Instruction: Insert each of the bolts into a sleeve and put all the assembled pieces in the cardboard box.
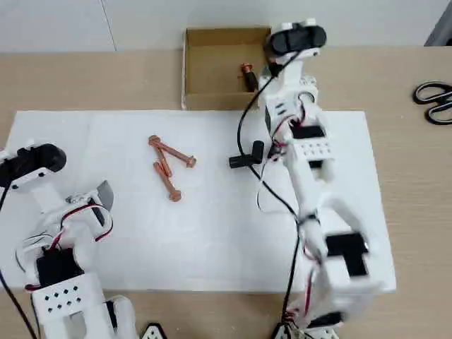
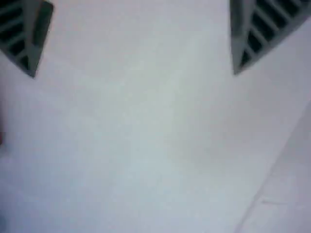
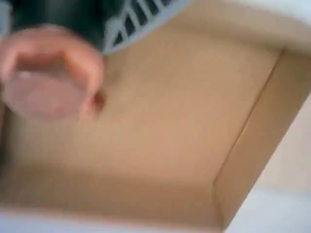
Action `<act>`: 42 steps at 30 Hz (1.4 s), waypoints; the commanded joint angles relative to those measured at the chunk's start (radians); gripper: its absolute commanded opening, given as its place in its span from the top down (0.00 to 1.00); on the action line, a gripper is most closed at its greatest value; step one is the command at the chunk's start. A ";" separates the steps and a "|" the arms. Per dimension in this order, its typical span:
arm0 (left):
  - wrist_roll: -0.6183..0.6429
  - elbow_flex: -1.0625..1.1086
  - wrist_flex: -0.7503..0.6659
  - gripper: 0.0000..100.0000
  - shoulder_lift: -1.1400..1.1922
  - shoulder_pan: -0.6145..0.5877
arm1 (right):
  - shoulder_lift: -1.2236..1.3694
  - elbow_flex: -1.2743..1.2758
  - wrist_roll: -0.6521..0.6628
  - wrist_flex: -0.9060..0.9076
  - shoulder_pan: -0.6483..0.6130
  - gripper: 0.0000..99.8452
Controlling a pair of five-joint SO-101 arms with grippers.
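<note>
The cardboard box (image 1: 212, 67) stands at the back of the table. My right gripper (image 1: 260, 76) hangs over its right part, shut on a copper bolt (image 1: 247, 73) with a black sleeve on it. In the right wrist view the bolt's head (image 3: 48, 92) is close up beside a grey finger (image 3: 136, 17), above the box floor (image 3: 170, 126). Three loose copper bolts (image 1: 169, 166) lie together on the white mat (image 1: 212, 233). Black sleeves (image 1: 247, 157) lie on the mat next to the right arm. My left gripper (image 1: 99, 201) is open over the mat's left side, its fingers (image 2: 252, 34) holding nothing.
Black scissors (image 1: 434, 99) lie on the wooden table at the far right. The right arm stretches along the mat's right side from the front edge to the box. The box's left half is bare cardboard.
</note>
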 commanded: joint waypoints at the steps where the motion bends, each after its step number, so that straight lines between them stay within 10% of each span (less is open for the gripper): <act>1: -0.009 -0.002 -0.025 0.76 -0.008 0.000 | 0.119 -0.187 -0.009 -0.114 -0.033 1.00; 21: -0.009 -0.001 -0.021 0.76 -0.008 0.000 | 0.750 -0.885 -0.009 -0.171 -0.173 0.98; 28: -0.009 -0.001 -0.020 0.76 -0.008 0.000 | 0.800 -0.908 -0.009 -0.145 -0.216 0.78; 42: -0.009 -0.001 -0.020 0.76 -0.008 0.000 | 0.785 -0.939 -0.008 -0.062 -0.211 0.78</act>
